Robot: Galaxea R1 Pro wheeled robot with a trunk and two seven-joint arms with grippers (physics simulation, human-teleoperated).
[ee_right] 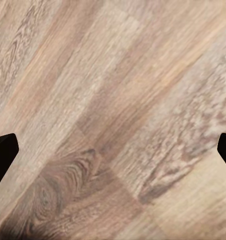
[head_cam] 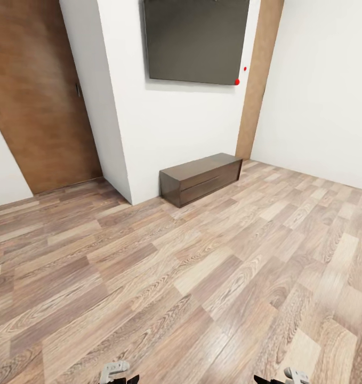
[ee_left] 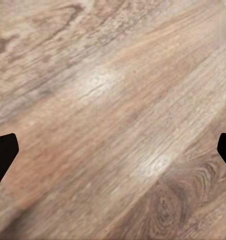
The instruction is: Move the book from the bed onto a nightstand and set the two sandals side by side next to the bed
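Looking forward and down from my head, I see wood-plank floor (head_cam: 202, 277) running out to a white wall (head_cam: 165, 133). At about 12 o'clock a long, low dark wooden cabinet (head_cam: 201, 178) with two wide drawers stands against that wall, and above it hangs a dark flat panel (head_cam: 195, 40) with two small red dots at its lower right corner. At 10 o'clock a brown wooden door (head_cam: 39, 96) sits in a recess, and at 1 o'clock a brown wall panel (head_cam: 259, 80) fills the corner beside another white wall. This is a corner of the bedroom; the bed, the book, the sandals and the nightstand are somewhere outside what my cameras take in, so I cannot say where they lie.

At 6 o'clock, on the lower edge of the head view, the tops of my left gripper (head_cam: 117, 372) and right gripper (head_cam: 287, 376) just poke in, too little to judge their spread from there.

My wrist cameras give what the head does not. My left gripper (ee_left: 113, 155) shows its dark fingertips (ee_left: 3, 155) at opposite edges, spread wide, with bare floor planks between them. My right gripper (ee_right: 113, 155) has its fingertips (ee_right: 3, 155) equally far apart over a knotted plank, holding nothing and touching nothing.
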